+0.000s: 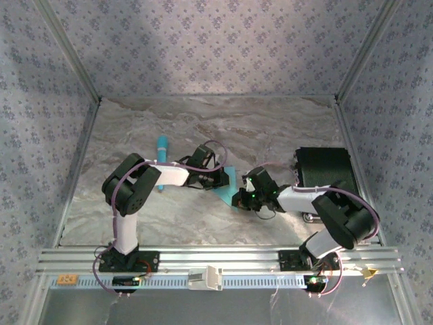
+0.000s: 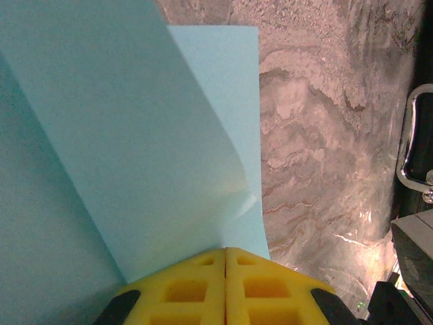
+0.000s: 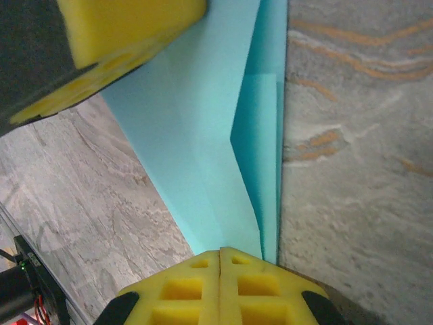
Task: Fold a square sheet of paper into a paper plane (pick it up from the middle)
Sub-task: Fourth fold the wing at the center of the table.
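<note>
Mid-fold stage. The square sheet of paper [image 2: 135,135], already partly creased, is held near the table's [image 1: 270,128] centre, pressed under the closed tips of the left gripper [image 2: 225,254] and the right gripper [image 3: 220,254]. Next, the raised flap probably needs aligning and pressing flat.

The square sheet of paper [image 1: 225,184] is thin, light cyan-blue and partly folded rather than flat. It sits about midway between the counter's left and right edges, somewhat nearer the near edge than the far one. From the left wrist, a broad upper layer curls smoothly over a paler layer whose straight edge and square corner stand out against the counter. From the right wrist, sharp creases run lengthwise, with a darker, shaded flap tucked under the lighter panel. The sheet is pressed at one place under the left tool [image 2: 224,253] and at another under the right tool [image 3: 220,252].
</note>
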{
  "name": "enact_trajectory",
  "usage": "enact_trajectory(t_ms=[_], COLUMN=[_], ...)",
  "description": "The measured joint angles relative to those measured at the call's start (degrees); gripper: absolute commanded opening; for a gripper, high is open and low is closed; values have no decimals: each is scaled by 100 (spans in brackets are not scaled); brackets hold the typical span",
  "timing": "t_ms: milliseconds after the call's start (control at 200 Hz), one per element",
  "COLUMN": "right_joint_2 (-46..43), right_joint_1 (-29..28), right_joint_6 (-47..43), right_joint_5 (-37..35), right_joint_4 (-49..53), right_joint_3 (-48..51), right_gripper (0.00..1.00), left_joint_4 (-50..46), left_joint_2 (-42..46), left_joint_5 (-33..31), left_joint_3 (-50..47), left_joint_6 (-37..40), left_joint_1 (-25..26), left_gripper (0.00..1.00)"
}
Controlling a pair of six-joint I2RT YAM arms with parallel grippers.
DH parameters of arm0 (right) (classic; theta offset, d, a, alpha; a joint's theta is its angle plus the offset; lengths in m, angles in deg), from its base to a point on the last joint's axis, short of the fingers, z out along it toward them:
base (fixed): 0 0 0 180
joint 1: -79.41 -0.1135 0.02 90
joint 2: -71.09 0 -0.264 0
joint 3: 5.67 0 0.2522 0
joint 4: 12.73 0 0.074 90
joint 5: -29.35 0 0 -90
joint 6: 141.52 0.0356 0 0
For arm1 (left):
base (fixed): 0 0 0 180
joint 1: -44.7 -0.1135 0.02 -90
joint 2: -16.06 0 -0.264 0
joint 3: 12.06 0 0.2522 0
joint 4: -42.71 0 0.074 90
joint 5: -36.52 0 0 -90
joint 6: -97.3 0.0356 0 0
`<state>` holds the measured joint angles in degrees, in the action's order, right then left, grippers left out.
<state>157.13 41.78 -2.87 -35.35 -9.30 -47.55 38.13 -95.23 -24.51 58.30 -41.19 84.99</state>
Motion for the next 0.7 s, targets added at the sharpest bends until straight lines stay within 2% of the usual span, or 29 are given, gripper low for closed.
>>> enact_trajectory(t_ms=[470, 700], right_joint_2=[-581, -1029], right_joint_1=[15, 15], right_joint_6=[131, 129], right_joint_5=[-39, -72], right_joint_4=[-264, 0], right_joint_3=[651, 914], right_gripper=[0, 0], left_joint_4=[-2, 0], left_joint_2=[-55, -61], left_joint_5=[90, 107], left_joint_3=[52, 59], left_joint_6=[-20, -22], left_joint_1=[35, 33], left_gripper=[7, 7])
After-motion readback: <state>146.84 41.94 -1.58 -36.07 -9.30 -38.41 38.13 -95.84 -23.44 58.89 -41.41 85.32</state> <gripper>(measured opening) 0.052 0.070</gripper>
